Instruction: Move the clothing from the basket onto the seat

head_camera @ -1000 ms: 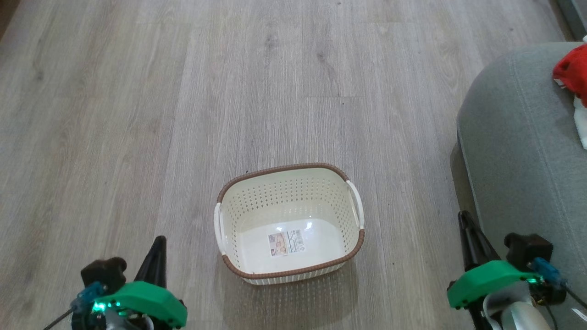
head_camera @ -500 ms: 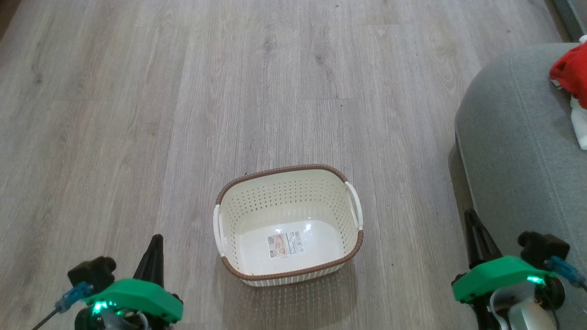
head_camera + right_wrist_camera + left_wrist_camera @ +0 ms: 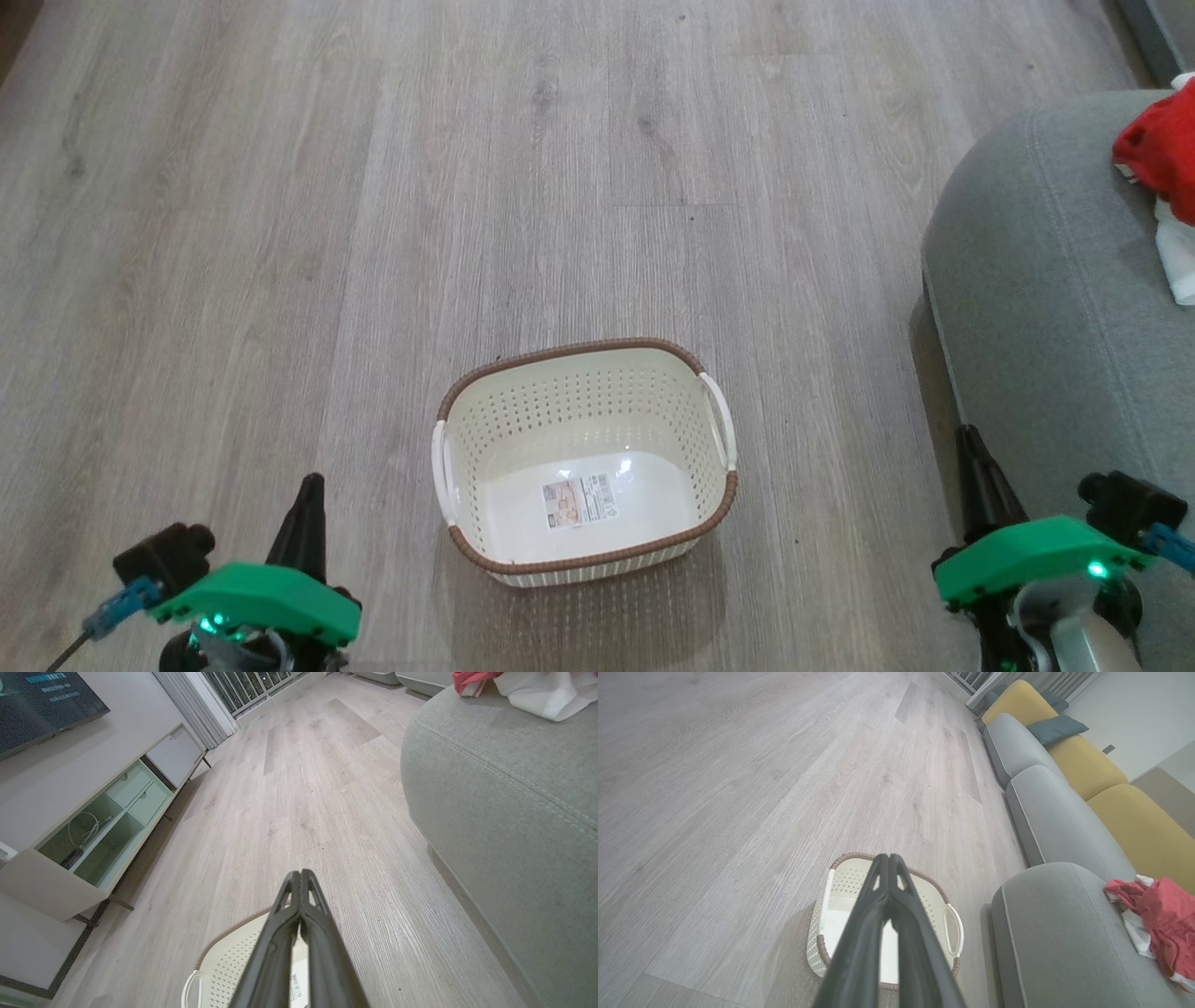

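Grey wood floor [image 3: 280, 233], yellow sofa cushions [image 3: 1083, 765] w/ teal pillow [image 3: 1057, 728], TV cabinet [image 3: 173, 753].

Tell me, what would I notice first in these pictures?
The cream plastic basket with holes and a brown rim sits empty on the grey wooden floor, in the middle. Bright red and white clothing lies heaped on the big grey-green fabric seat at the right.

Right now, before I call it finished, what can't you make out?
The clothing on the seat: head view's right edge cuts the pile; piece count unclear.
The label in the basket: print too small, head view.
The basket floor: left wrist view, shut left hand covers part.
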`<state>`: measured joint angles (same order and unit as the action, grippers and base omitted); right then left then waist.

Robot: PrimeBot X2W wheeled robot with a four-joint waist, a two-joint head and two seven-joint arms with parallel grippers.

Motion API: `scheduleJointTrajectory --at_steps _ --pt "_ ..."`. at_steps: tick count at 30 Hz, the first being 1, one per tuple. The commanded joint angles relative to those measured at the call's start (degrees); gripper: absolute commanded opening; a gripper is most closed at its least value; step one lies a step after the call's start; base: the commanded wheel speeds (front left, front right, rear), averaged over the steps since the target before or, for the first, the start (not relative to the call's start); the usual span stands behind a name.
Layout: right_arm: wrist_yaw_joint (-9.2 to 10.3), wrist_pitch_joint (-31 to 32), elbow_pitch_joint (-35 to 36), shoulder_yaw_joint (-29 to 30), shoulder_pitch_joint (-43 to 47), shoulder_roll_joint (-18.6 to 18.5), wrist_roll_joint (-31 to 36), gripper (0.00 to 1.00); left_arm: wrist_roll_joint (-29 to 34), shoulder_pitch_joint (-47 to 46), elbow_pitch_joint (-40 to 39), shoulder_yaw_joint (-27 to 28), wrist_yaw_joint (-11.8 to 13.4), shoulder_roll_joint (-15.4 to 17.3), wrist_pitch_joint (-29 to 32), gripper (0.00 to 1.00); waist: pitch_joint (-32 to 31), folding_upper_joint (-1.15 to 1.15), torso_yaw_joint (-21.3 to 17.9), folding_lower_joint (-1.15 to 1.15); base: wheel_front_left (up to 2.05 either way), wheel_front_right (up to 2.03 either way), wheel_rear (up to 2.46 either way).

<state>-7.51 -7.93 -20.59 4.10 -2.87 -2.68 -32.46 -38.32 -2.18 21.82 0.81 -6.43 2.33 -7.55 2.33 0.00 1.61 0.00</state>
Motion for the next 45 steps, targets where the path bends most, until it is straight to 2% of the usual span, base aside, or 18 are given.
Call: scheduleJointTrajectory --at_steps 1,45 --pt "0.01 0.3 2.2 0.0 -2.3 -0.2 -1.6 0.0 -1.3 -2.6 -2.1 1.2 -0.3 0.3 0.2 0.0 0.0 0.0 0.0 0.0 0.0 0.0 0.0" --pt "0.01 7.5 4.4 1.2 -2.8 -0.2 -31.3 0.0 -28.2 -3.3 -5.0 3.5 -0.7 0.4 7.3 0.0 -1.1 0.0 -0.8 0.0 0.0 0.0 0.0"
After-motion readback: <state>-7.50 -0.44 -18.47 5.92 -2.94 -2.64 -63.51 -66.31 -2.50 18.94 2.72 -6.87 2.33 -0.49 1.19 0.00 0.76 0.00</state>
